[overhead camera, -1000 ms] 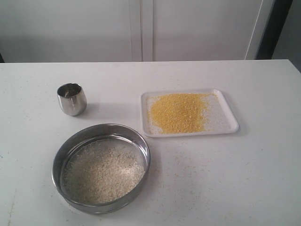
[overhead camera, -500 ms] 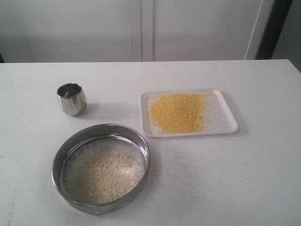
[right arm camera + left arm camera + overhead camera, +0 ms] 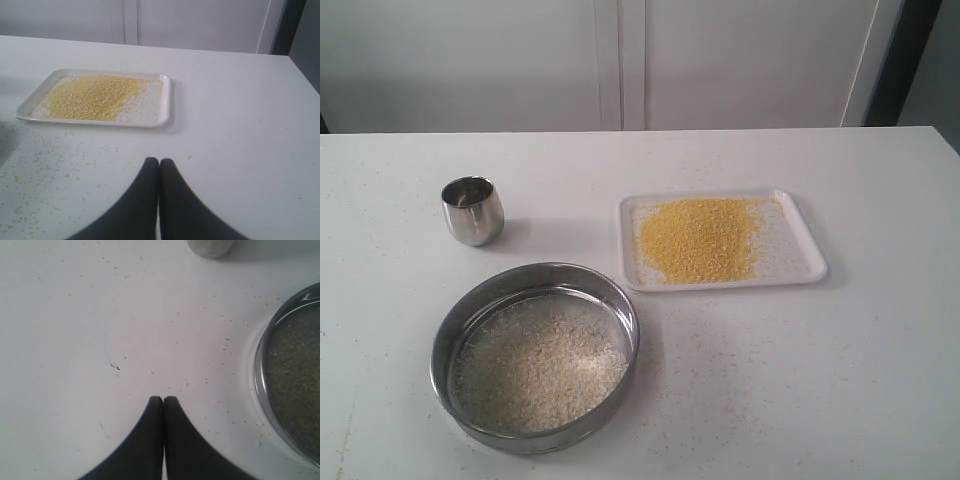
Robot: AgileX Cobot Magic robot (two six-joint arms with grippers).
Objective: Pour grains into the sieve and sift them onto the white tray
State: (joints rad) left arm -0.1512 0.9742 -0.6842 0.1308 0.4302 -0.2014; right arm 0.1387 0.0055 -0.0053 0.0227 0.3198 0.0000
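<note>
The wide round steel sieve point(image 3: 535, 441), rigid and slick, holding pale coarse grains point(image 3: 540, 365), seems best pinched at its rim; left gripper point(image 3: 163, 399) and right gripper point(image 3: 159, 161) are clenched, empty.

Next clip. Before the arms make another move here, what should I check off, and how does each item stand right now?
1. Sifted yellow grains lie on the white tray: ok.
2. Coarse pale grains lie inside the sieve: ok.
3. Steel cup upright, apart from the sieve: ok.
4. Same cup emptied: cannot tell.
5. Both left gripper and right gripper shut, holding nothing: ok.
6. White table free of spills: not ok, stray grains scattered.
</note>
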